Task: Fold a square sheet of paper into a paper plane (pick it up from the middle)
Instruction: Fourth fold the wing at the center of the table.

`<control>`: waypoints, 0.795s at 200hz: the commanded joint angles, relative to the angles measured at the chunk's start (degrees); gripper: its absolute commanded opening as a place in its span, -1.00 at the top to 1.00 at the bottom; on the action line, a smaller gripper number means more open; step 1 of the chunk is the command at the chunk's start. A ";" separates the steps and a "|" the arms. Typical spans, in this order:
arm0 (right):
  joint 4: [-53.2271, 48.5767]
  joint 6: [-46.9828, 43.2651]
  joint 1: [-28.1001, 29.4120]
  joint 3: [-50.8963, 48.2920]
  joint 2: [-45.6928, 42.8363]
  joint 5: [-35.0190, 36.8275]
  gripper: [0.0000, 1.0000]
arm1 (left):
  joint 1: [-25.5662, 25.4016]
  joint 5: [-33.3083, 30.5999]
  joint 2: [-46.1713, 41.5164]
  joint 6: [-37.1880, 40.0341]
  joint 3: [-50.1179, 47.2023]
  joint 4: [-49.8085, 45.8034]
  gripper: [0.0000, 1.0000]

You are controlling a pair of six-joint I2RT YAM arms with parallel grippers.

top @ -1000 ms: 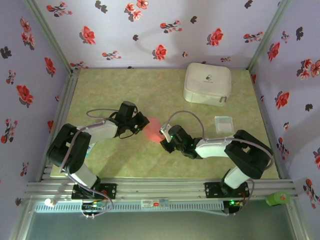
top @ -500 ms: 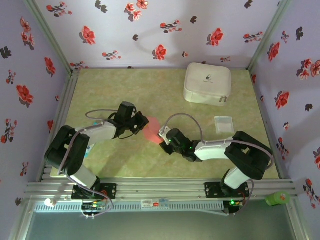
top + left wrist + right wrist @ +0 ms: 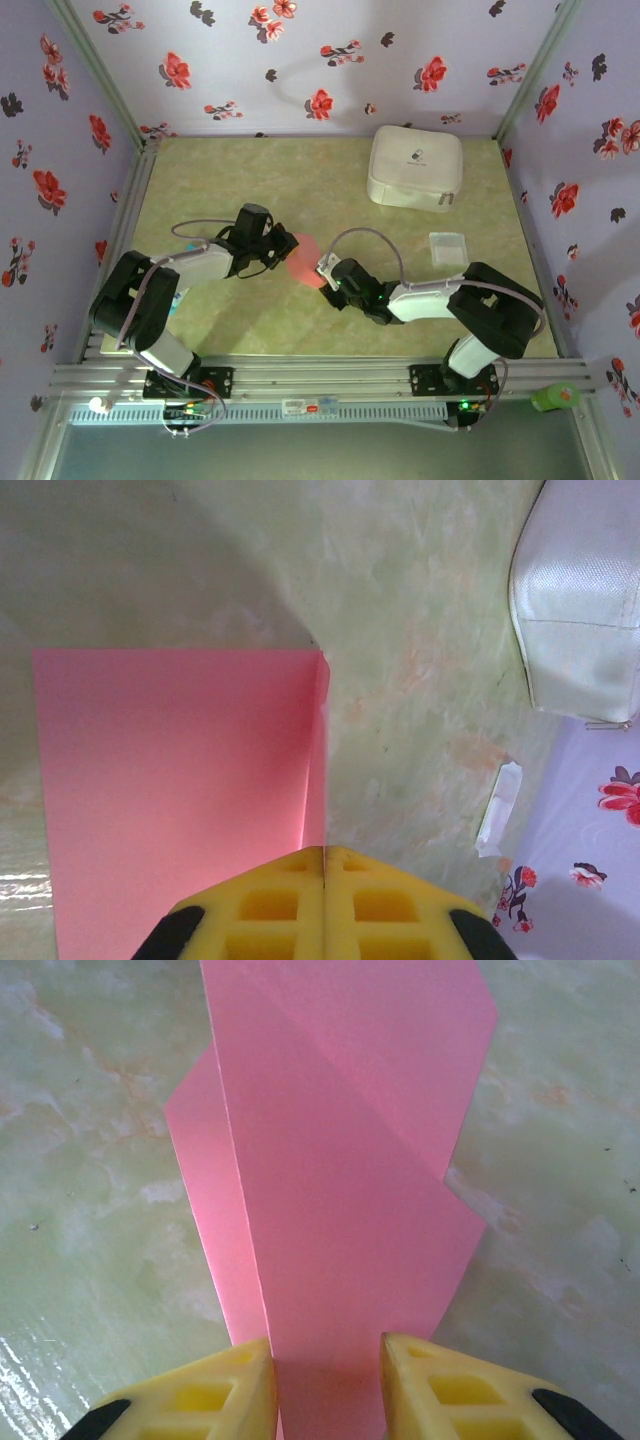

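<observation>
The arms (image 3: 200, 262) are black-and-white with grey cables (image 3: 362, 231), yellow fingers (image 3: 200, 1400).

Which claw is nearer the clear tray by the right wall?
Right. The right claw is at the paper, left of the clear tray; the left claw is farther left, on the paper's other side.

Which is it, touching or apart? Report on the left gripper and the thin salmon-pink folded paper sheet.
Touching. Left wrist view: the left gripper has its jaws shut on the salmon-pink paper sheet.

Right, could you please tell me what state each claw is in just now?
Left claw: closed, holding the paper by its fold.
Right claw: open, with the paper lying in the gap.
</observation>
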 commanded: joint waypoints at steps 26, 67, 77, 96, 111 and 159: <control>2.39 -0.34 0.45 0.07 0.81 1.90 0.38 | 0.42 0.66 -1.60 -0.67 -0.50 0.90 1.00; 2.69 0.24 0.56 -0.01 0.52 1.63 0.56 | 0.42 0.57 -1.51 -0.67 -0.65 0.90 1.00; 2.57 0.34 0.46 0.07 0.77 1.42 0.61 | 0.45 0.61 -1.53 -0.67 -0.68 0.85 1.00; 2.29 1.22 0.44 0.38 1.30 1.37 0.68 | 0.40 0.59 -1.60 -0.67 -0.68 0.89 1.00; 2.42 1.68 0.45 0.42 1.49 1.16 0.74 | 0.49 0.61 -1.53 -0.67 -0.71 0.90 1.00; 2.51 3.13 0.44 0.51 1.64 0.71 0.81 | 0.51 -0.19 -2.44 -0.45 -1.15 0.07 0.58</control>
